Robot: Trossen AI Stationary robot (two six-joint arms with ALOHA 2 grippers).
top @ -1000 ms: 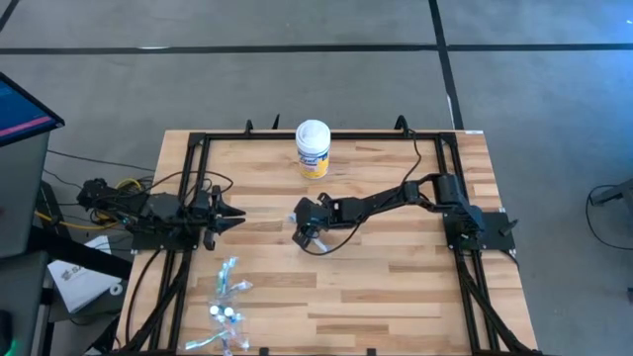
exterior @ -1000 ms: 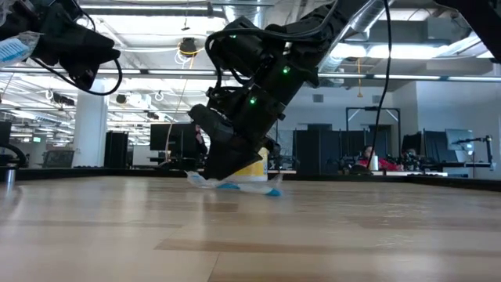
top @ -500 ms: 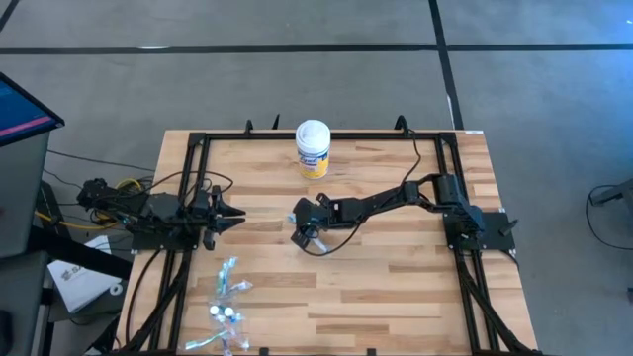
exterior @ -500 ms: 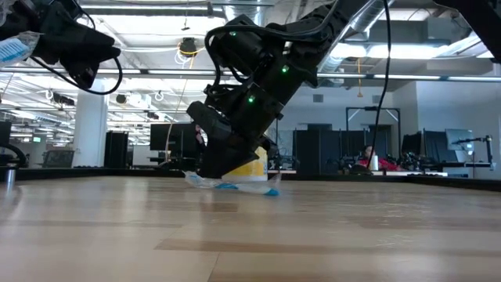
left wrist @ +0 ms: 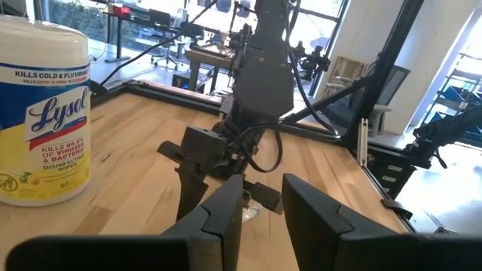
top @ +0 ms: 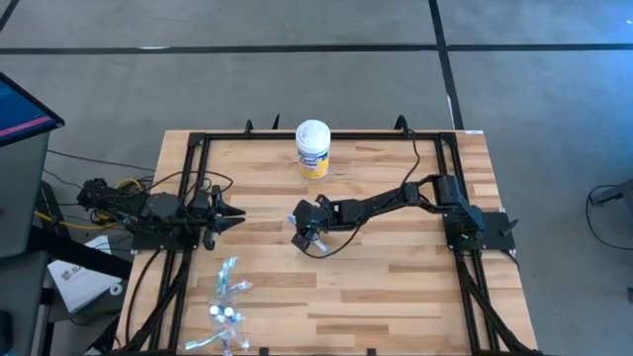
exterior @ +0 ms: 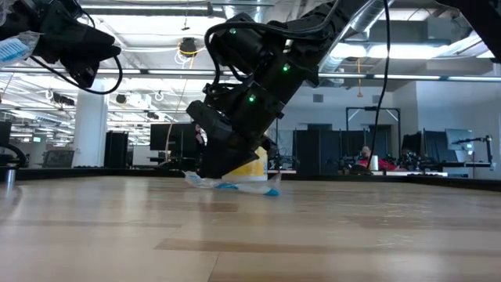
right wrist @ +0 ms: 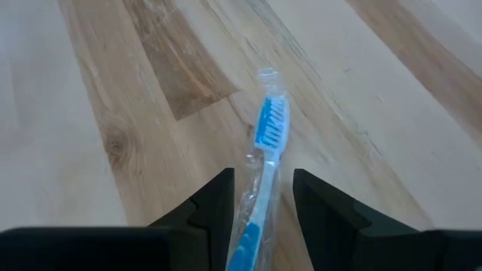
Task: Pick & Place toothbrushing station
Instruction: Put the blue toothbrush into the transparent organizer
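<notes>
One blue plastic toothbrush in a clear wrapper (right wrist: 263,162) lies flat on the pale wooden plank table (top: 396,287), near its middle, and we see the right hand (top: 306,235) low over it. In the right wrist view the brush runs lengthwise between the two dark fingers (right wrist: 211,207), its bristled head pointing away from the hand and its handle passing back between them. The fingers stand apart on either side of the wrapper, with a little gap showing on each side, so the hand is spread around the brush and not pinching it. In the low view the wrapped brush (exterior: 231,185) rests on the table surface directly beneath the same hand (exterior: 211,164).

The left hand (top: 229,213) waits near the table's left edge, well apart from the brush; in its wrist view its two dark fingers (left wrist: 226,211) stand slightly apart with nothing between them.

A heap of more wrapped toothbrushes (top: 227,297) lies near the front left corner of the table; we cannot count them. One white and yellow cylindrical wipes canister with a white lid (top: 313,148) stands upright near the far edge, its blue and yellow label clear in the left wrist view (left wrist: 41,113).
</notes>
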